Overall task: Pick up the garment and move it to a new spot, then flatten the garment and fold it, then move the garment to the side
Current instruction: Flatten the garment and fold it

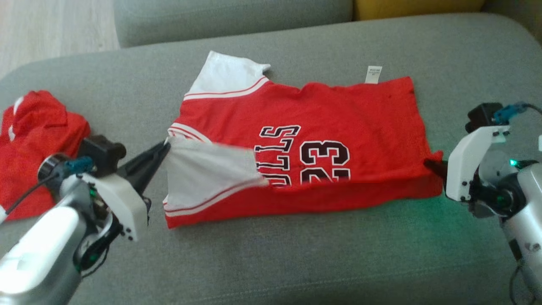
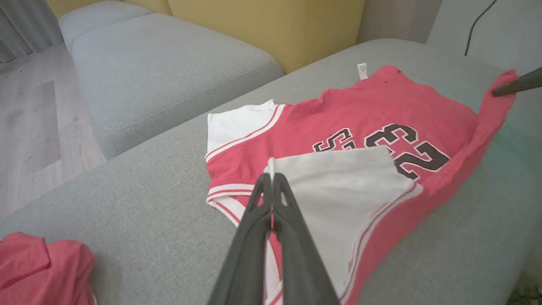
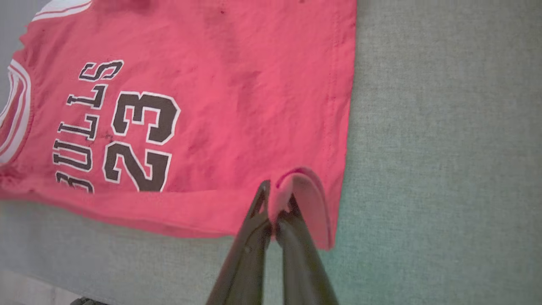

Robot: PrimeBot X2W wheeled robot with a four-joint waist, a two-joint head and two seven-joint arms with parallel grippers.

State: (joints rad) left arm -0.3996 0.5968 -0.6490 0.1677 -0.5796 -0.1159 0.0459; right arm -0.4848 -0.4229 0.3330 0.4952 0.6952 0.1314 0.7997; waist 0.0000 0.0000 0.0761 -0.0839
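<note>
Garment [image 1: 322,114]: red jersey, soft, light, limp. Left gripper [image 2: 271,177] clamped on white sleeve [image 2: 338,190] edge; right gripper [image 3: 275,192] pinching hem corner [image 3: 305,186], apparently. Hold at seams.

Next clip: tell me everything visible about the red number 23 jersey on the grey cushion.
The jersey is red cloth with white, red-striped sleeves, black white-edged lettering and the number 23, and a small white tag at its far edge. It lies mostly flat on the grey cushion. The left claw is shut on the near sleeve, folded across the lettering; the right claw is shut on a lifted hem corner.
</note>
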